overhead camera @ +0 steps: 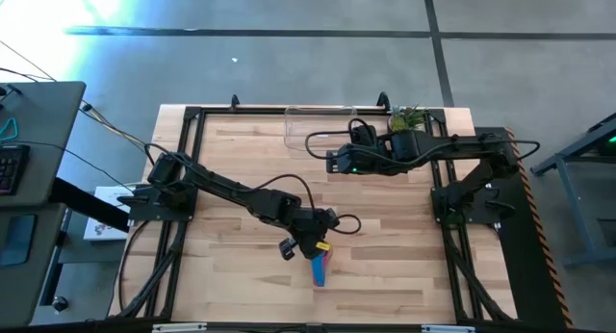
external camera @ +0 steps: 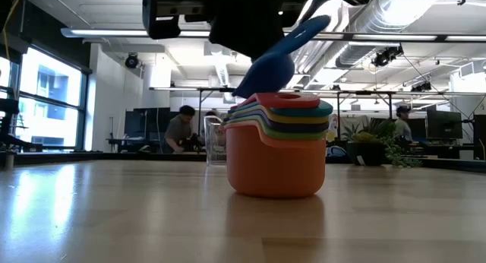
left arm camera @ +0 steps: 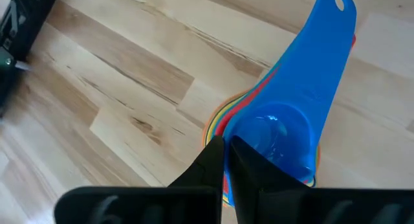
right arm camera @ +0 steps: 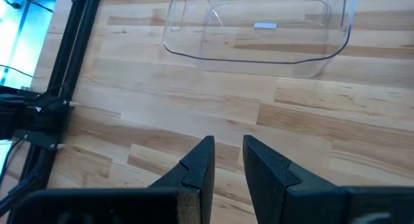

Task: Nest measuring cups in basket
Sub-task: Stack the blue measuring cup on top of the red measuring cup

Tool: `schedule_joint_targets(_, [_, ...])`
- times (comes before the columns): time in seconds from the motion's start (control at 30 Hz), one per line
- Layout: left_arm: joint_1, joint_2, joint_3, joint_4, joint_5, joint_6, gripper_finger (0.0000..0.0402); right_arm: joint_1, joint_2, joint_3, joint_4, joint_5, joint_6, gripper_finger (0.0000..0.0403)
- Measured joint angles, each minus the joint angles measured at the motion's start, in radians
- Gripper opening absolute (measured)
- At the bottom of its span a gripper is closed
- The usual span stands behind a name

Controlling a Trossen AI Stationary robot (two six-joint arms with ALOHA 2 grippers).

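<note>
The nested stack of measuring cups [external camera: 277, 153] stands on its wide orange bottom cup near the table's middle front [overhead camera: 320, 268], with green, teal and coral-red rims above. The blue cup [external camera: 275, 59] hangs tilted just over the stack, handle end [left arm camera: 336, 10] raised, in my left gripper [left arm camera: 228, 160], which is shut on it. My right gripper [right arm camera: 226, 160] hovers open over bare wood a little short of the clear basket [right arm camera: 259, 30], which rests on the table by the far edge [overhead camera: 322, 123]. My left gripper pinches the blue cup by the rim of its bowl [left arm camera: 249, 146], on the side away from the handle, coming from above. The cup is tilted, bowl low over the stack and handle slanting up. Whether its bowl touches the top cup, I cannot tell.
A small potted plant [overhead camera: 409, 117] stands at the far edge just right of the basket. Black frame rails [overhead camera: 192, 179] run along the table's left and right sides. Bare wood lies between stack and basket. People sit at desks in the room behind [external camera: 181, 130].
</note>
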Motion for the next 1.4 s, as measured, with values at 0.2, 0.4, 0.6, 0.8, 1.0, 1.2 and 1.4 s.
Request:
schedule_joint_targets(0.2, [0.0,0.0,0.0,0.005,0.001,0.001,0.0006,0.0,0.0,0.0,0.0,-0.002,0.0,0.0074])
schedule_joint_targets(0.4, [-0.002,0.0,0.0,-0.003,0.002,0.011,0.0015,0.0,0.0,0.0,0.0,-0.003,0.0,0.0074])
schedule_joint_targets(0.6, [-0.002,0.0,0.0,-0.004,0.003,0.011,0.0017,0.0,0.0,0.0,0.0,-0.003,0.0,0.0074])
schedule_joint_targets(0.8, [-0.003,0.0,0.0,-0.005,0.003,0.027,0.0019,0.0,0.0,0.0,0.0,-0.003,-0.001,0.0074])
schedule_joint_targets(1.0, [-0.003,0.0,0.0,-0.01,0.003,0.026,0.0019,0.0,0.0,0.0,0.0,-0.008,-0.001,0.0074])
schedule_joint_targets(1.2, [-0.003,0.0,0.0,-0.009,0.003,0.026,0.0042,0.0,0.0,0.0,0.0,-0.018,-0.001,0.0074])
schedule_joint_targets(1.4, [-0.003,0.0,0.0,-0.008,0.0,0.001,0.0083,0.0,0.0,0.0,0.0,-0.018,-0.001,0.0074])
